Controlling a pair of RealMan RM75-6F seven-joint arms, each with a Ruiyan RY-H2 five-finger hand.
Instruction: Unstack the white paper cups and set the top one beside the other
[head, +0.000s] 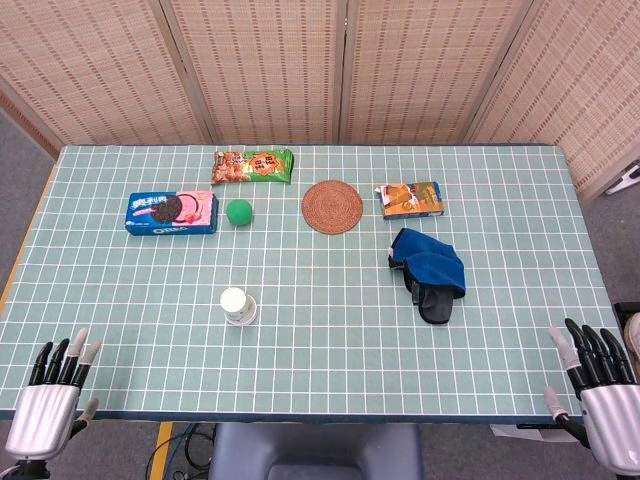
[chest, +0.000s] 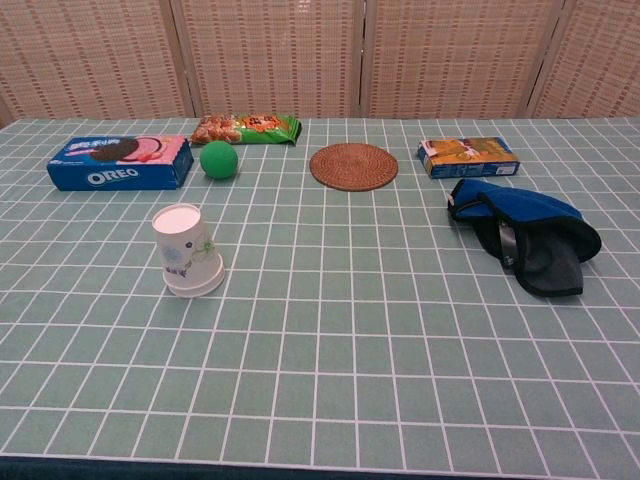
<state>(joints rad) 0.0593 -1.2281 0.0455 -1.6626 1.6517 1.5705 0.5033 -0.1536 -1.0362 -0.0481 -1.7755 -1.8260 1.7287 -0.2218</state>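
The stacked white paper cups (head: 238, 305) stand upside down on the green gridded table (head: 320, 340), left of centre; in the chest view the stacked cups (chest: 187, 251) show a printed side and a wider rim at the bottom. My left hand (head: 55, 385) hovers at the table's near left corner, fingers apart and holding nothing. At the near right corner my right hand (head: 597, 375) is likewise open and empty. Both hands are far from the cups, and neither shows in the chest view.
Behind the cups lie a blue Oreo box (head: 171, 212), a green ball (head: 239, 212) and a snack bag (head: 254, 166). A round woven coaster (head: 332, 206) and a small box (head: 411, 199) sit further right. A blue and black cloth item (head: 430, 272) lies at right.
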